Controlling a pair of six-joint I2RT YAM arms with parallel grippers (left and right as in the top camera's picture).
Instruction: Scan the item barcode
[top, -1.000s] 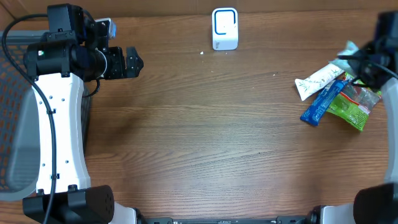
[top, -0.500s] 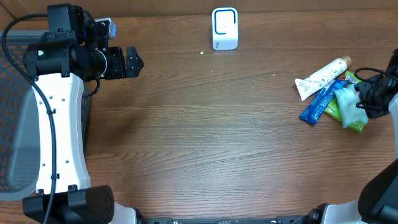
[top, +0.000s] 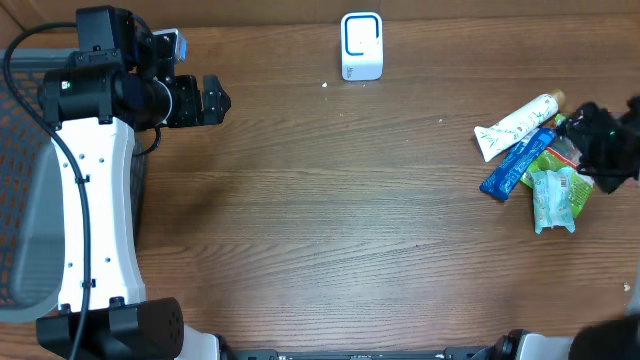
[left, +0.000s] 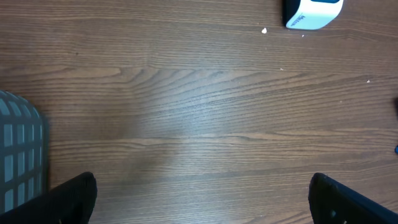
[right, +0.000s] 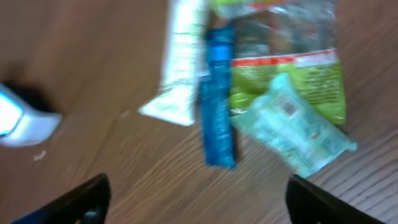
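While the white scanner (top: 361, 45) stands at the far edge of the worktop (top: 330, 230), the pale teal packet (top: 552, 200) lies well apart from it, to its right and nearer to the robot. The packet lies flat on the wood, and one end of it overlaps the edge of a green bag (top: 563, 163). On the scanner's side of this bag lies a blue packet (top: 517, 166), and a white tube (top: 517, 126) touches the blue packet and is the nearest of the four to the scanner.

The right gripper (top: 600, 140) hangs over the side of the heap that is farthest from the scanner. In the right wrist view its fingers (right: 74, 202) are spread wide and hold nothing.

The left gripper (top: 210, 100) is on the other side of the scanner, also near the far edge. Its fingers (left: 68, 199) are spread wide over bare wood, with nothing between them. A grey basket (top: 20, 200) stands still farther from the scanner than this gripper.
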